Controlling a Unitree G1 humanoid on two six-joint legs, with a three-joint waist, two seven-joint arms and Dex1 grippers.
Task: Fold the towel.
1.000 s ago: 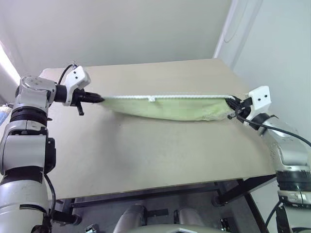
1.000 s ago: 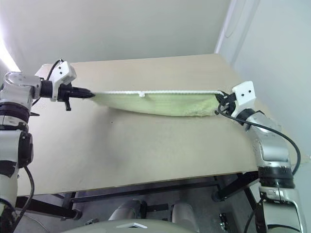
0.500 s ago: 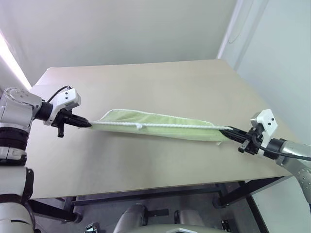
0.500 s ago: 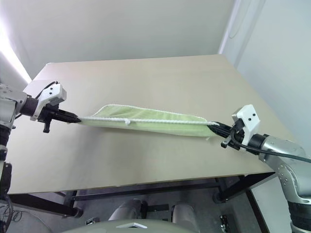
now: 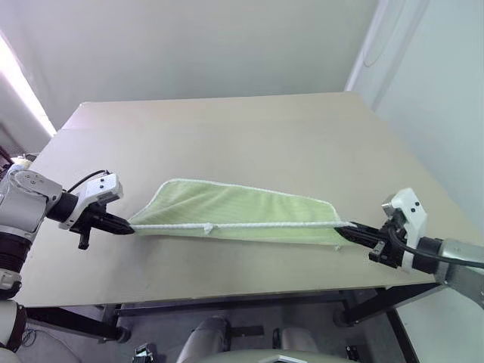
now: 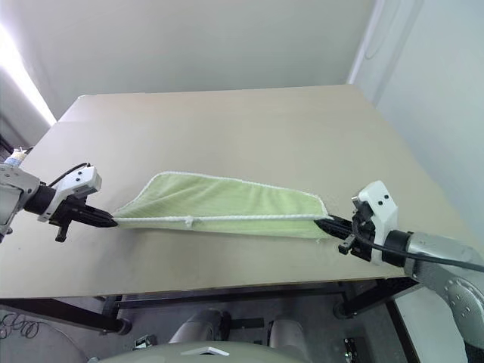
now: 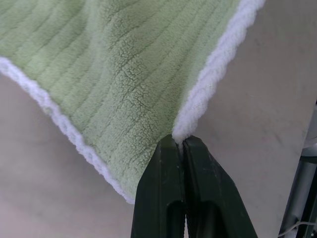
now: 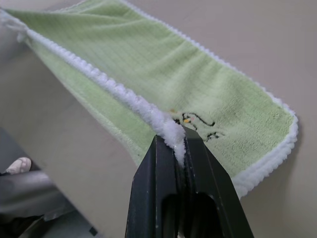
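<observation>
Light lime-green terry towel (image 5: 234, 213) stretched lengthwise across the near part of the tan counter (image 5: 249, 136), held at both ends. Far long edge and most of the cloth lying on the counter surface; near long edge, with its white stitched edging, pulled taut in a straight line between the two grippers and raised slightly off the surface. Small white loop tag (image 5: 206, 228) hanging from that taut edge, nearer the left end.

Left gripper (image 5: 121, 226) low over the counter near its left front area, jaws closed tight on the towel's left corner; left wrist view showing the two black fingers (image 7: 168, 188) pressed together with the white edging pinched at their tips and the ribbed green pile spreading away from them.

Right gripper (image 5: 355, 234) near the counter's front right edge, jaws likewise clamped shut on the towel's right corner; right wrist view showing the white edging (image 8: 119, 94) bunched between the black fingers (image 8: 163, 188), running away in a line. Small dark embroidered mark with a yellow dot (image 8: 195, 124) on the cloth just beyond the fingertips. Towel layers doubled at that end, white border stacked along the short edge.
</observation>
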